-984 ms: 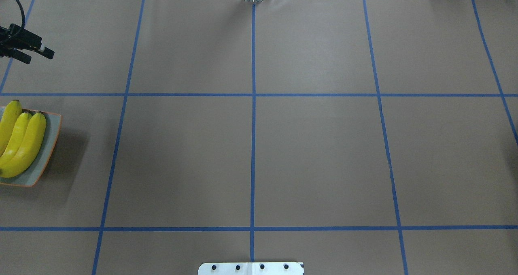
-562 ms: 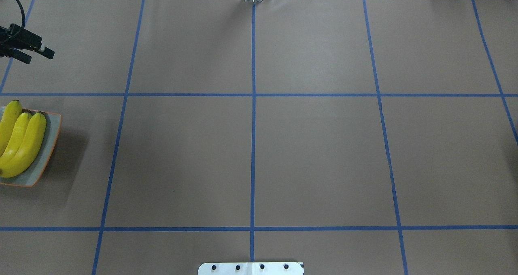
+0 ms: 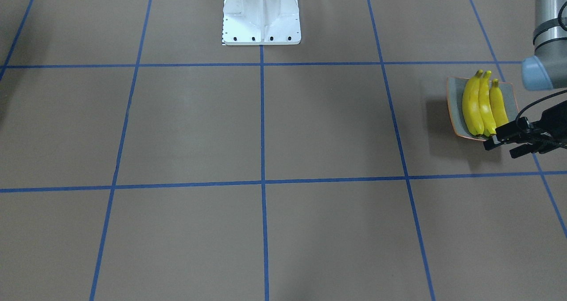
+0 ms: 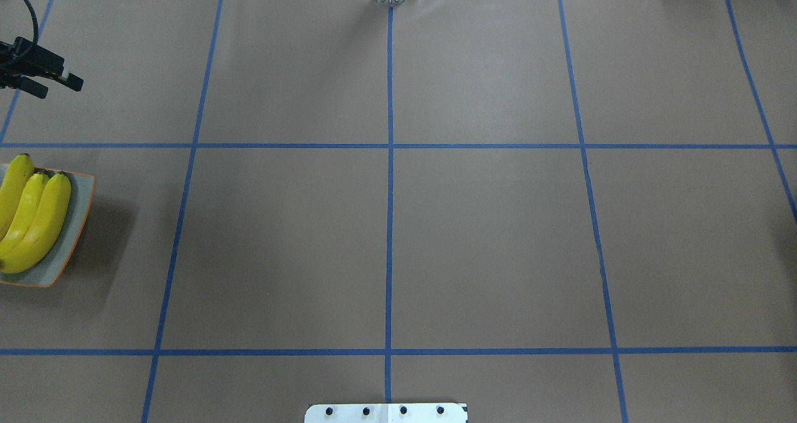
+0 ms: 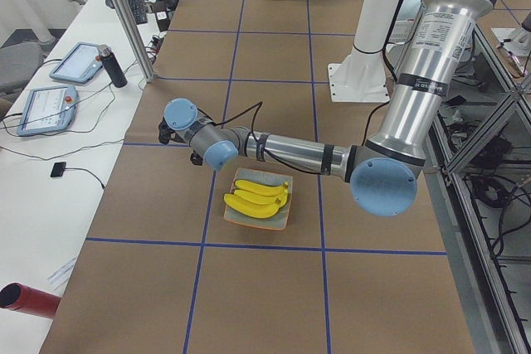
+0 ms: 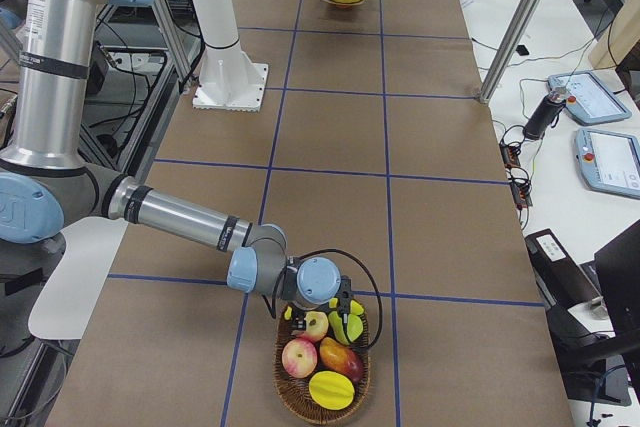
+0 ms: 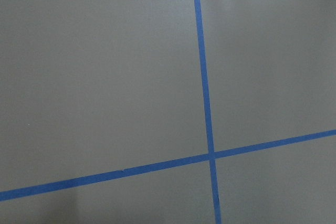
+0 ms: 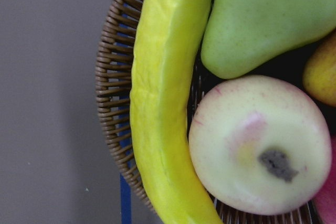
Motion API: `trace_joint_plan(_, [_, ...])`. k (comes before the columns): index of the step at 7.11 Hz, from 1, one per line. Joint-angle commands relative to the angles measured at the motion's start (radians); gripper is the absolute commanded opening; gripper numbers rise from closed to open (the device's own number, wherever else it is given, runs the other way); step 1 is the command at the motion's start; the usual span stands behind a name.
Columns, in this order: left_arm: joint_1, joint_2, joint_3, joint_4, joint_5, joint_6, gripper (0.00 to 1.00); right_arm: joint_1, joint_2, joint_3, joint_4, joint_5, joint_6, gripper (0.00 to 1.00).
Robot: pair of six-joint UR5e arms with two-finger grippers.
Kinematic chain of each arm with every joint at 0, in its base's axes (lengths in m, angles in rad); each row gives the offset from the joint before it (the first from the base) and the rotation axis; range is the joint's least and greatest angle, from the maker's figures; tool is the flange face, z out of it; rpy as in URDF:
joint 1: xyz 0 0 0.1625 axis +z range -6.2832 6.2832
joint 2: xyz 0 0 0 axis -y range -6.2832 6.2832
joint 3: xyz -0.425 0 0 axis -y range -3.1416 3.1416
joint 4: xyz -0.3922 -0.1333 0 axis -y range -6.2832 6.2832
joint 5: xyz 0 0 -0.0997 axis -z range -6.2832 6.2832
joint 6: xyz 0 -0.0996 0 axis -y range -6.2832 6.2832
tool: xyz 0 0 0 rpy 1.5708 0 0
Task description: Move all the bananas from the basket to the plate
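Note:
Three yellow bananas lie side by side on the grey-green plate at the table's left end; they also show in the front view and the left view. My left gripper hovers beyond the plate, open and empty, and also shows in the front view. My right gripper is low over the wicker basket; it is open. The right wrist view shows a paler banana lying along the basket's rim, very close.
The basket also holds an apple, a green pear and other fruit. The white robot base stands at the table's middle edge. Tablets and a metal post stand at the operators' side.

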Motion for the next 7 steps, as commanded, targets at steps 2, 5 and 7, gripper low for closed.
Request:
trace_joint_plan(2, [0.000,0.000,0.001,0.000,0.001,0.002,1.00,-0.001,0.006,-0.003,0.001,0.023,0.017,0.77])
trace_joint_plan(5, [0.003,0.000,0.002,0.000,0.005,0.002,1.00,-0.002,0.006,-0.016,0.003,0.022,0.014,0.85])
trace_joint_plan(7, [0.008,0.000,0.001,0.000,0.005,0.002,1.00,-0.002,0.006,-0.016,0.003,0.022,0.015,0.83])
